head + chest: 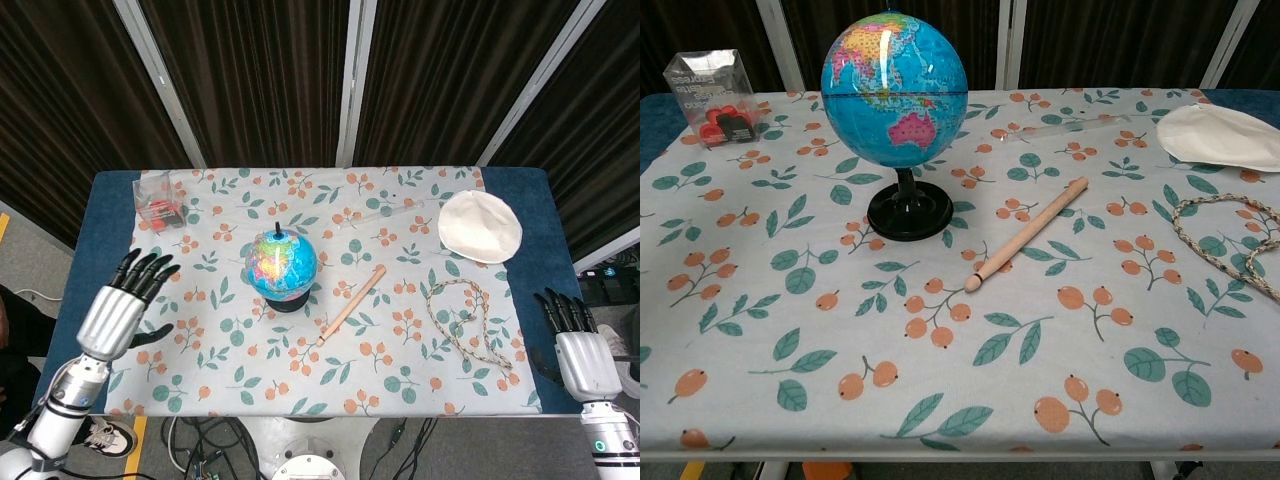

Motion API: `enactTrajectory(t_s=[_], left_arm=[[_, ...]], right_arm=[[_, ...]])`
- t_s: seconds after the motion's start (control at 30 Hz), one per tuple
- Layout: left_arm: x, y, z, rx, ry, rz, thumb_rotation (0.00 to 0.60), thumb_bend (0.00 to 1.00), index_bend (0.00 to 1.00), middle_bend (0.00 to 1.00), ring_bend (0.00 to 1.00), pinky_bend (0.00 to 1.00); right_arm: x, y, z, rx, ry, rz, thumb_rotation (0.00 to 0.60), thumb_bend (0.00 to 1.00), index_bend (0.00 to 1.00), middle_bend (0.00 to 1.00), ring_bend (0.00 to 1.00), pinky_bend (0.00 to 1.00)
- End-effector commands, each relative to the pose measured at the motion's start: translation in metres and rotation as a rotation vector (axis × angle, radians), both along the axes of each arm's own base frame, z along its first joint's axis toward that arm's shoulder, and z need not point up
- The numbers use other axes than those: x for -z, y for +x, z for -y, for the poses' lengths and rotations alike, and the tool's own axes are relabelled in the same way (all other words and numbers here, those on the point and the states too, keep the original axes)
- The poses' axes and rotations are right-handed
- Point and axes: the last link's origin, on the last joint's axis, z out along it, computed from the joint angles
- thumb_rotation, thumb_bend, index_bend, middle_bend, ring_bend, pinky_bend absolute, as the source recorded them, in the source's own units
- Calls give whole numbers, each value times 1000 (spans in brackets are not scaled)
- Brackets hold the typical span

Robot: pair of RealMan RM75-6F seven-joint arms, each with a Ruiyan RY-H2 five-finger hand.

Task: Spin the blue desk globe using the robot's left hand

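Note:
The blue desk globe (280,264) stands upright on its black round base near the middle of the flowered tablecloth; the chest view shows the globe (894,94) close up at upper left. My left hand (122,309) hovers over the table's left edge, fingers spread, empty, well left of the globe. My right hand (580,353) is off the table's right front corner, fingers straight and apart, holding nothing. Neither hand appears in the chest view.
A wooden stick (352,304) lies diagonally just right of the globe. A braided rope loop (466,320) and a white cloth cap (480,226) lie at the right. A clear box with red items (160,201) sits at the back left corner.

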Motion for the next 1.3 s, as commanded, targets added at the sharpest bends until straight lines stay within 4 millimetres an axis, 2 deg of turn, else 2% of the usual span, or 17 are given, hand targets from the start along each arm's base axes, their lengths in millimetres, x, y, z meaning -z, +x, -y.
enactTrajectory(t_s=[0.03, 0.23, 0.53, 0.87, 1.3], left_arm=[[13, 33, -8, 102, -46, 15, 600, 110, 144, 105, 78, 43], [38, 75, -14, 218, -140, 21, 600, 111, 144, 105, 78, 43], [63, 97, -22, 260, -196, 31, 600, 111, 145, 105, 78, 43], [78, 95, -32, 237, -209, 0, 600, 111, 144, 105, 78, 43], [71, 77, -31, 186, -177, -1, 600, 111, 144, 105, 78, 43]], right_arm=[[0, -1, 1, 2, -3, 2, 600, 304, 0, 0, 0, 0], [-1, -2, 0, 3, -6, 4, 600, 303, 0, 0, 0, 0], [-1, -6, 1, 14, -3, 8, 600, 303, 0, 0, 0, 0], [-3, -10, 0, 19, -11, 13, 600, 303, 0, 0, 0, 0], [1, -11, 1, 24, 0, 12, 600, 303, 0, 0, 0, 0]])
